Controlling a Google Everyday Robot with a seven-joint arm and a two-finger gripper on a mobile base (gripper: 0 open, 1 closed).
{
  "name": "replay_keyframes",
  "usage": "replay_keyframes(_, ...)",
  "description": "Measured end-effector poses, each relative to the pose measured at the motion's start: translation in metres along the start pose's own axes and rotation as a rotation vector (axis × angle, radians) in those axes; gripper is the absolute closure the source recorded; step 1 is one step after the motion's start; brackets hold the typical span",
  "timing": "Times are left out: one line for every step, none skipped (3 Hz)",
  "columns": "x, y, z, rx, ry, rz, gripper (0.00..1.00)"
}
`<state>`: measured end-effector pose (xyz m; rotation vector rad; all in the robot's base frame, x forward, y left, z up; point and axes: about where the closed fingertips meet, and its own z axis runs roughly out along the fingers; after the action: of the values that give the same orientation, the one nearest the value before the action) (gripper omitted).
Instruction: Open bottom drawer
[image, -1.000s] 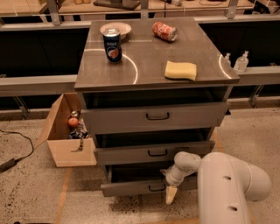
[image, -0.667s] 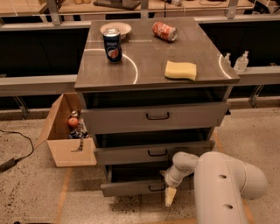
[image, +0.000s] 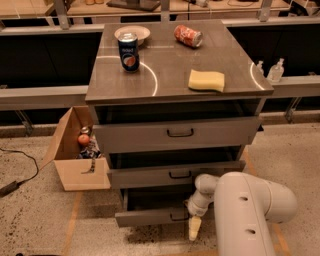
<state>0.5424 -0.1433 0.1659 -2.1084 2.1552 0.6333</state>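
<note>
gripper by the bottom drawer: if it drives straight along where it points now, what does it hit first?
The gripper hangs in front of the bottom drawer, right of its handle, pointing down. It would probably meet the speckled floor first; nothing shows between, though depth is unclear.

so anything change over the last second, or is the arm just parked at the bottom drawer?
The arm's large white link has swung toward the picture's left, closer to the cabinet. The gripper has dipped slightly, just right of the handle on the bottom drawer. That drawer was already partly out and shows no clear further travel. The blue can, sponge and cardboard box are unchanged.
</note>
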Motion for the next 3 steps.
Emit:
replay_keyframes(-0.001,0.001,-0.004,0.000,0.000,0.000,0.00)
replay_keyframes(0.000,0.036,-0.007,-0.089,0.020,0.047,0.00)
replay_keyframes(-0.003,0.067,-0.022,-0.169,0.051,0.074,0.00)
